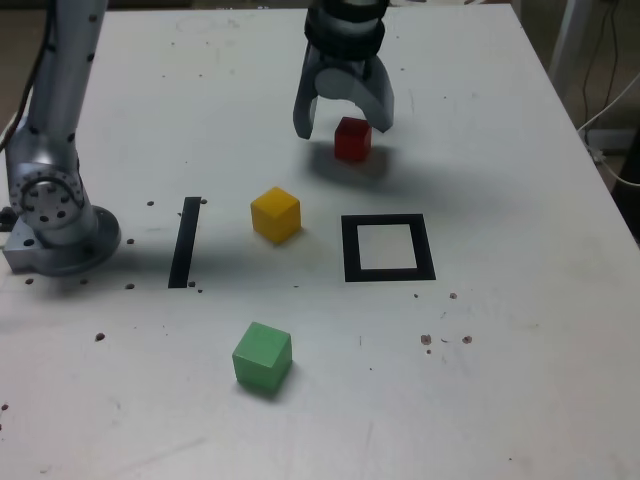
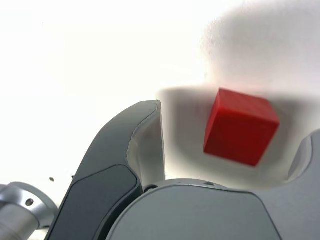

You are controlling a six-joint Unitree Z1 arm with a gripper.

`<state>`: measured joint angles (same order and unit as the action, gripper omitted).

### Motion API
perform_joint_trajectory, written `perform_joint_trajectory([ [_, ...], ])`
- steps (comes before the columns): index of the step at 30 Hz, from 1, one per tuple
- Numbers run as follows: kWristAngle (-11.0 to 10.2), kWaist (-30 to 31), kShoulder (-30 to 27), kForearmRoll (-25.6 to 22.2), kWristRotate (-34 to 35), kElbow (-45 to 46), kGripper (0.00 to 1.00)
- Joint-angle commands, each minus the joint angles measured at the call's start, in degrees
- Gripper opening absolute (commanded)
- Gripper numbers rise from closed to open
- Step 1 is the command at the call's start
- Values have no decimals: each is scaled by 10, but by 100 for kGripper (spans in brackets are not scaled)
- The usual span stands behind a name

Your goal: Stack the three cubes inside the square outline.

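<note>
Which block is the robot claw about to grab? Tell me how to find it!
Look at the white table and find the black square outline near the middle. Beyond it, toward the far edge, the open gripper hangs over the red cube. It is the only red block; the yellow cube and green cube sit nearer, away from the claw.

Red cube [image 1: 352,138], yellow cube [image 1: 275,214], green cube [image 1: 262,356], apart, outside square outline [image 1: 387,248]

We see a silver-grey metal arm [image 1: 60,90] with small dark screws on a round base joint [image 1: 45,205], and a gripper [image 1: 344,122] with a black ribbed collar above curved dark-grey fingers [image 2: 120,165].
</note>
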<state>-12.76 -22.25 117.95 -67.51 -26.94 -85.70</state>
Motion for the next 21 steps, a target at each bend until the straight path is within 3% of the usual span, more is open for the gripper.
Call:
perform_joint_trajectory([
  [1,-5,-1,8,4,-6,2,91],
  [8,-8,0,17,15,-22,1,80],
  [21,-3,5,13,42,-31,6,40],
])
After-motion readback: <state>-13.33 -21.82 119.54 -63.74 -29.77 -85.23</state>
